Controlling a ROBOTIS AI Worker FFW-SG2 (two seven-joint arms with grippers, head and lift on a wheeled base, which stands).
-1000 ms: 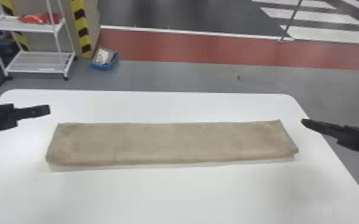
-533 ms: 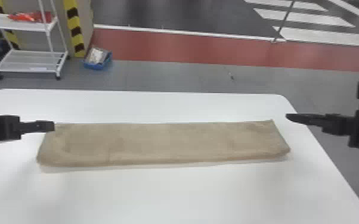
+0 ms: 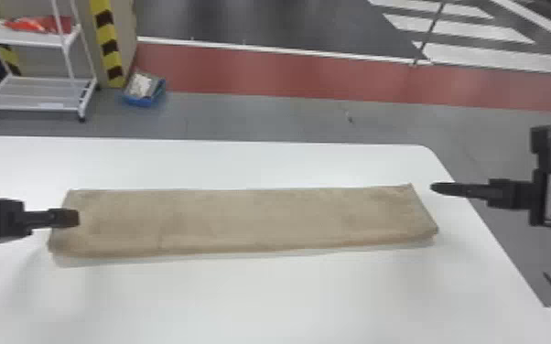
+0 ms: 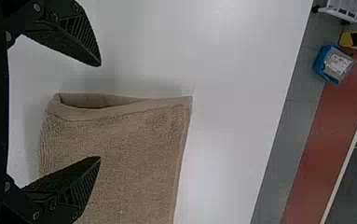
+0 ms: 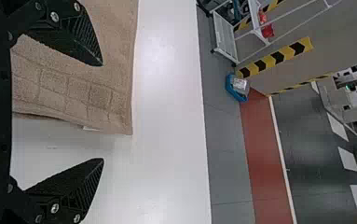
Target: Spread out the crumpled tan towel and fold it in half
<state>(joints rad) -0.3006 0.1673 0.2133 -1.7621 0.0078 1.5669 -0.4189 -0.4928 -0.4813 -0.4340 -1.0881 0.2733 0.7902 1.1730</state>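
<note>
"While the tan towel (image 3: pixel 242 219) lies long and flat on the desk (image 3: pixel 261 297), folded into a strip, how do its edges sit?"

"Both long edges run nearly straight, and the layers part a little at the left end. White desktop spreads on the towel's far side, with a broader stretch on its near side. Past its right end, the desk's side edge slants by."

"And the grippers?"

"The left gripper (image 3: pixel 71 217) is over the towel's left end, fingers (image 4: pixel 76 186) spread wide, one above the cloth, the other out over the desk. The right gripper (image 3: pixel 437 188) is by the right end, fingers (image 5: pixel 76 186) wide too, again one over cloth and one past it. I can't tell whether any tip touches the towel."

"Give me a count."

"One towel, one desk, two grippers. On the floor beyond the towel's left end: one white cart (image 3: pixel 18 40) with two shelves in sight, and one blue bin (image 3: pixel 144 101) near it. Something red (image 3: pixel 36 24) is on the upper shelf."

"Any writing?"

"There's a pale label (image 3: pixel 51 105) on the cart's lower shelf; its print is too small to read."
</note>
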